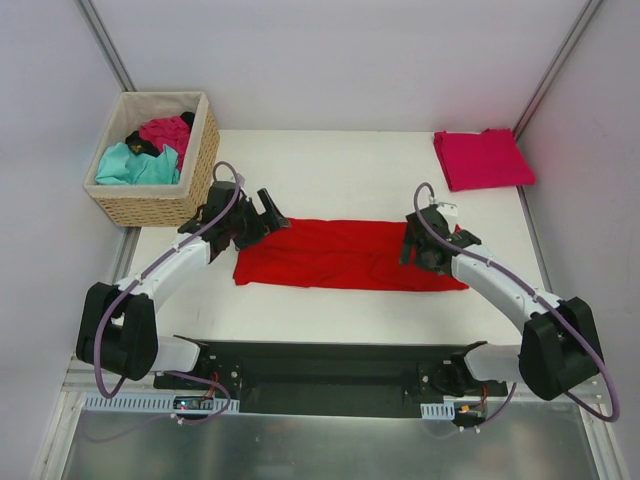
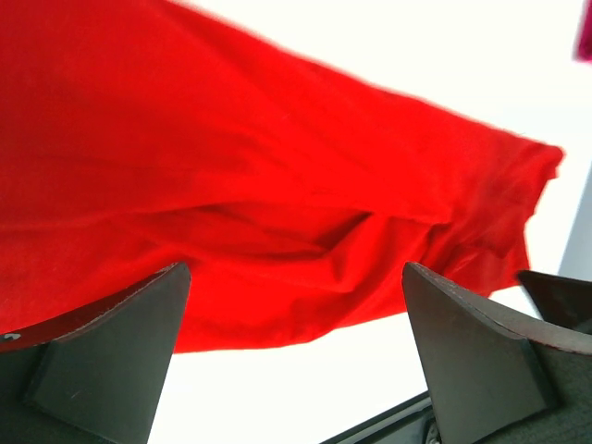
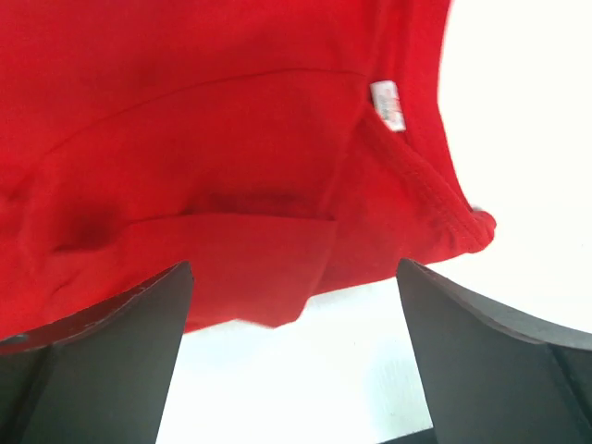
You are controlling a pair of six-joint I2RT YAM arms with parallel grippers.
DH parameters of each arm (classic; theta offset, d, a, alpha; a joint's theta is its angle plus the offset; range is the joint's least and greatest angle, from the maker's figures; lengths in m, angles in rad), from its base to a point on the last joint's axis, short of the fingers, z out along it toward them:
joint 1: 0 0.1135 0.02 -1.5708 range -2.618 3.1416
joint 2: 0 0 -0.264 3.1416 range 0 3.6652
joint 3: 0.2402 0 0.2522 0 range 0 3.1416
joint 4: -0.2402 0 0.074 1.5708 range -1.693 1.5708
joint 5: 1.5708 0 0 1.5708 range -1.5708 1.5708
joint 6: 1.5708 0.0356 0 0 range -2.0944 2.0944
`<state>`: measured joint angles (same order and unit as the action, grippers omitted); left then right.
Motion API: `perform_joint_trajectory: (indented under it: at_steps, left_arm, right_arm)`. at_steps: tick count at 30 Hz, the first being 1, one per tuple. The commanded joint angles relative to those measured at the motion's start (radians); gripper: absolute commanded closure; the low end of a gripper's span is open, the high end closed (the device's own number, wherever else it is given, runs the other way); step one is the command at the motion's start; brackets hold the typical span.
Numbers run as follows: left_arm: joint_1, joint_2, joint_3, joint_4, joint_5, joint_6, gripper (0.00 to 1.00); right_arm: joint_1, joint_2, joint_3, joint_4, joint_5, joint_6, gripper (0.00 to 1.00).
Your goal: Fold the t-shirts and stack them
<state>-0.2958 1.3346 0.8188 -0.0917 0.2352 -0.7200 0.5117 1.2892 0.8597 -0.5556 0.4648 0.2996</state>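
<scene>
A bright red t-shirt (image 1: 345, 254) lies folded into a long strip across the middle of the white table. My left gripper (image 1: 262, 218) hovers open over its left end; the wrist view shows the red cloth (image 2: 231, 176) beyond the spread fingers (image 2: 111, 351), nothing between them. My right gripper (image 1: 425, 245) hovers open over the right end; its view shows the collar with a white label (image 3: 387, 104), and its jaws are empty. A folded pinkish crimson t-shirt (image 1: 482, 158) lies at the far right corner. Teal (image 1: 135, 165), magenta (image 1: 165, 130) and black (image 1: 140, 143) shirts sit in the basket.
A tan wicker basket (image 1: 195, 190) stands at the far left, on the table corner, close to my left arm. White walls enclose the table on three sides. The black base rail (image 1: 320, 375) runs along the near edge.
</scene>
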Motion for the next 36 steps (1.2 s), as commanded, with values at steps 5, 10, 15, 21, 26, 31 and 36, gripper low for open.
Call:
perform_joint_trajectory:
  at_steps: [5, 10, 15, 21, 26, 31, 36]
  left_arm:
    - [-0.022, -0.017, 0.06, 0.007, 0.038, 0.002, 0.01]
    - [-0.022, -0.028, 0.039, 0.01, 0.033, 0.007, 0.01]
    - [-0.023, -0.02, 0.028, 0.01, 0.047, 0.001, 0.01]
    - [-0.028, -0.015, 0.025, 0.01, 0.05, 0.004, 0.01]
    - [-0.028, -0.017, 0.022, 0.009, 0.044, 0.008, 0.01]
    - [-0.028, -0.009, 0.023, 0.01, 0.038, 0.01, 0.01]
    - [-0.028, -0.009, 0.019, 0.01, 0.027, 0.011, 0.01]
  right_arm:
    - [-0.192, -0.022, -0.083, 0.371, -0.264, 0.105, 0.04]
    - [-0.231, -0.01, -0.08, 0.594, -0.38, 0.118, 0.04]
    - [-0.321, 0.057, -0.158, 0.854, -0.567, 0.219, 0.04]
    - [-0.401, 0.183, -0.214, 0.996, -0.658, 0.306, 0.04]
    - [-0.417, 0.209, -0.205, 1.0, -0.667, 0.3, 0.04]
    - [-0.421, 0.266, -0.182, 0.997, -0.667, 0.28, 0.04]
    - [-0.421, 0.378, -0.125, 0.982, -0.649, 0.28, 0.04]
